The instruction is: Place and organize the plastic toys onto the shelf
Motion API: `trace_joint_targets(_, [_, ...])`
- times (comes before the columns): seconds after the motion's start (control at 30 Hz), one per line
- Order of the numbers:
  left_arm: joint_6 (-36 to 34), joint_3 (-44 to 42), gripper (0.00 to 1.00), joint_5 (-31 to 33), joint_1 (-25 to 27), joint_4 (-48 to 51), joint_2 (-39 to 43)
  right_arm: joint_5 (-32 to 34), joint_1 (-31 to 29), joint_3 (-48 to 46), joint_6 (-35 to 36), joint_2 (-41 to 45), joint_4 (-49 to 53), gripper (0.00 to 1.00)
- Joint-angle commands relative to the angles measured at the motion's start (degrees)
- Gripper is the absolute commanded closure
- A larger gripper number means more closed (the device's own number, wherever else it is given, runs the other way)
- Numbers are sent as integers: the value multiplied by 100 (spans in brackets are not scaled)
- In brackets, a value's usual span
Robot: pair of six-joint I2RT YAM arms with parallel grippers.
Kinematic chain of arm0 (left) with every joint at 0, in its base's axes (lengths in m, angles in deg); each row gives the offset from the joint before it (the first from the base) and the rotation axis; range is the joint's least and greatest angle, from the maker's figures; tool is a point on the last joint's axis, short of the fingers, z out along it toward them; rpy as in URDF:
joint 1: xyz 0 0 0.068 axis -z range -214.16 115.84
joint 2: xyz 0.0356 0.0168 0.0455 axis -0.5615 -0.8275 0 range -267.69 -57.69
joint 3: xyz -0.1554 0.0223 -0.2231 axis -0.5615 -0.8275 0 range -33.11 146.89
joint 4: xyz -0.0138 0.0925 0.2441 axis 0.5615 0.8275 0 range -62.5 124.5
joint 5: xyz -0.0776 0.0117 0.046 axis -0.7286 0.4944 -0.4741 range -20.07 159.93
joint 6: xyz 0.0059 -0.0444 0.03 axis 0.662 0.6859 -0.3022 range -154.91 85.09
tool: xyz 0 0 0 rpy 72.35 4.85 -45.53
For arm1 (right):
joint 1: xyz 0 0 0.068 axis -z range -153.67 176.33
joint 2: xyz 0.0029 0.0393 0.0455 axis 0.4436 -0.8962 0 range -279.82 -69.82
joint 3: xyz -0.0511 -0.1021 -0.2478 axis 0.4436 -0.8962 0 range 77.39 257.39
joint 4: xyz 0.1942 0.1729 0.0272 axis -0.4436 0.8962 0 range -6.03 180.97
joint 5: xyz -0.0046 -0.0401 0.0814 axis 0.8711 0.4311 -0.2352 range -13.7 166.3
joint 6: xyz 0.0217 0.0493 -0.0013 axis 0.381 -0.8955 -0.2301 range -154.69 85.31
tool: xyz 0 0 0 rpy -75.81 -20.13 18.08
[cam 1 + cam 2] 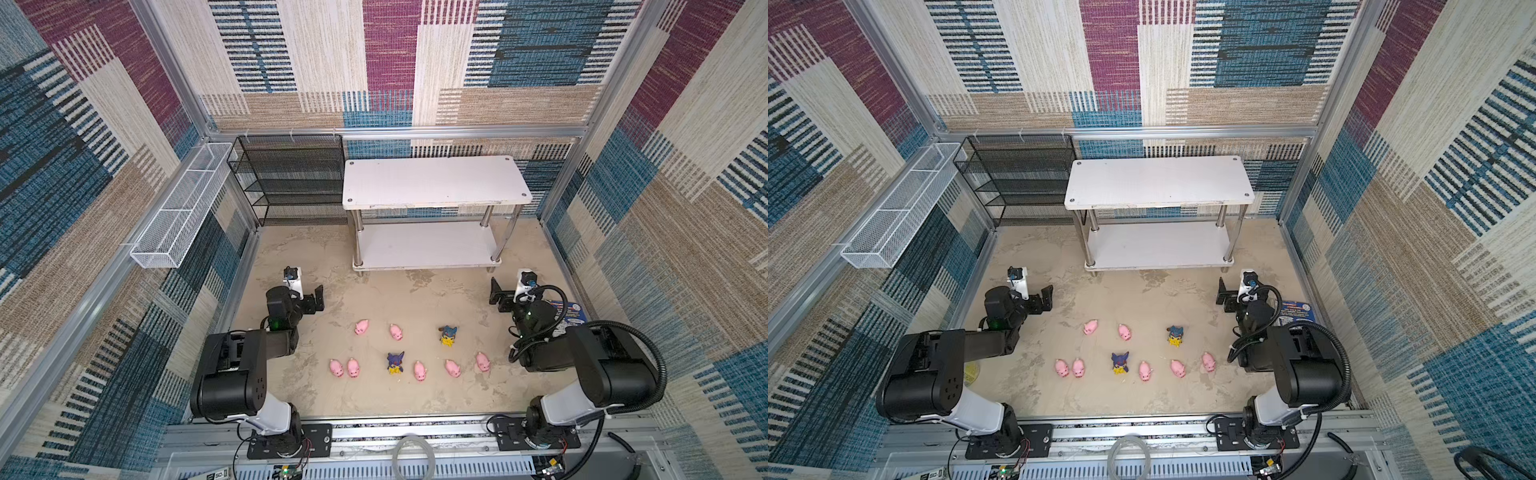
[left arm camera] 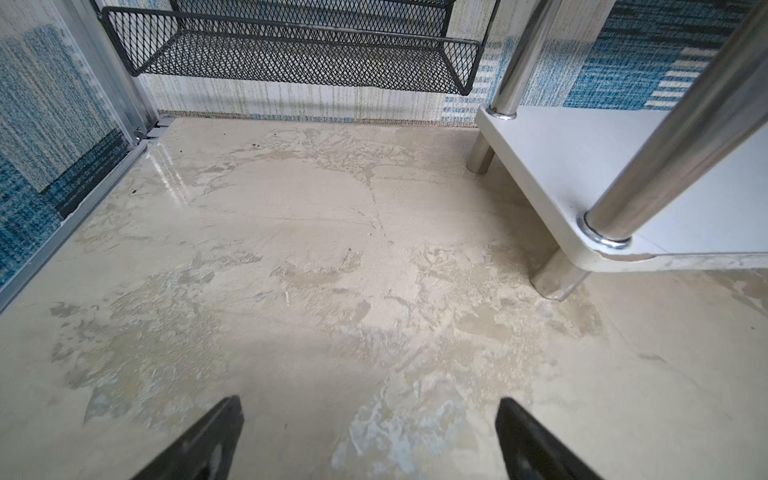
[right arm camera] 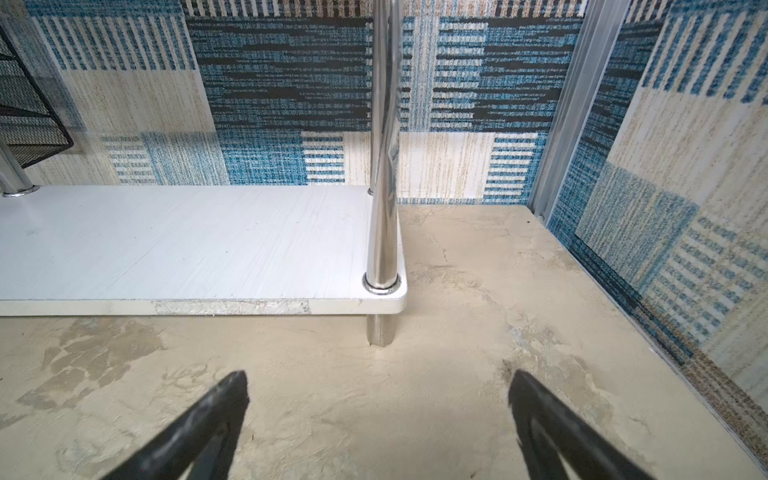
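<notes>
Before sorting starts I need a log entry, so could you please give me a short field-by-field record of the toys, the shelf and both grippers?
Toys: seven small glossy pink plastic pigs and two yellow figurines with dark blue pointed-ear hoods, all on the beige tabletop.
Shelf: white two-tier rectangular shelf with chrome legs, at the back; no toy visible on either tier.
Left gripper: open, empty, near the shelf's left front corner.
Right gripper: open, empty, near the shelf's right front corner.
Progress: nothing placed yet.
</notes>
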Motion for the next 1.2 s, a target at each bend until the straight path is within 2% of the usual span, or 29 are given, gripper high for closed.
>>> trace_joint_targets(0.0, [12,28,1,-10,1,-112,-15,-65,-3,3,-61,14,-198,0])
trace_joint_targets(0.23, [15,28,0,-10,2,-120,-15,-60,-3,9,-58,7,-201,0])
trace_joint_targets(0.37, [12,21,9,-8,1,-121,-14,-66,-3,10,-63,6,-191,0])
trace_joint_targets(0.57, [12,19,0,-10,1,-122,-15,-65,-3,10,-60,11,-189,0])
trace_joint_targets(1.17, [12,47,0,5,1,-77,-24,-104,23,20,-77,13,-167,0])
